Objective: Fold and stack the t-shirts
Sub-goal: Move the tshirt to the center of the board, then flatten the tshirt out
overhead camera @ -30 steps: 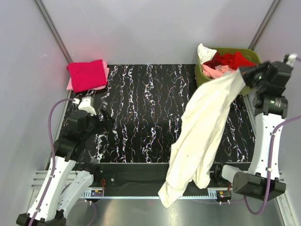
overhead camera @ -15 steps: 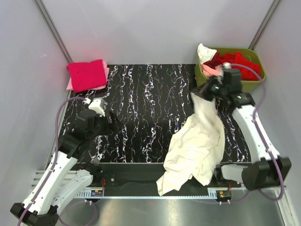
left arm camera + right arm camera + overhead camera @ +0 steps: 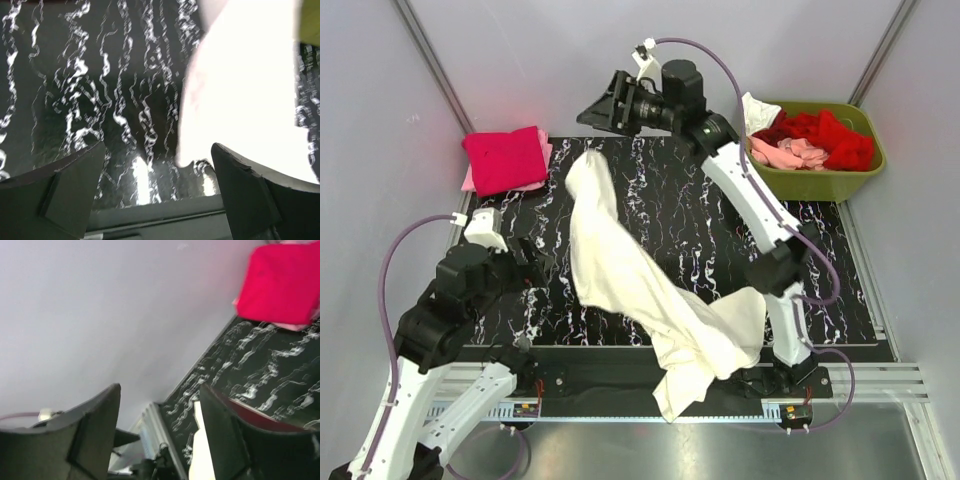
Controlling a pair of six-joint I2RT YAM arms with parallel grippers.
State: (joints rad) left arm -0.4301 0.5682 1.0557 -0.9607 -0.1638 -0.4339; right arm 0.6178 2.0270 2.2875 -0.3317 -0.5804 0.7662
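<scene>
A large cream-white t-shirt (image 3: 630,275) stretches diagonally across the black marbled table, from the back left to the front edge, where its end hangs over. My right gripper (image 3: 601,108) is high at the back left, just beyond the shirt's top end, open and holding nothing (image 3: 160,390). A strip of the cream shirt (image 3: 202,452) shows below its fingers. My left gripper (image 3: 538,258) is open just left of the shirt, which fills the right side (image 3: 245,90) of its wrist view. A folded magenta-red t-shirt (image 3: 505,158) lies on a pale pink one at the back left corner.
An olive-green bin (image 3: 820,182) at the back right holds red (image 3: 825,130), pale pink (image 3: 785,152) and white (image 3: 755,110) t-shirts in a heap. Grey walls close in on the left, back and right. The right arm's long links span the middle of the table.
My right arm swung from the bin side across to the back left, carrying the cream shirt leftward, and its jaws opened off the cloth. The left arm shifted slightly.
</scene>
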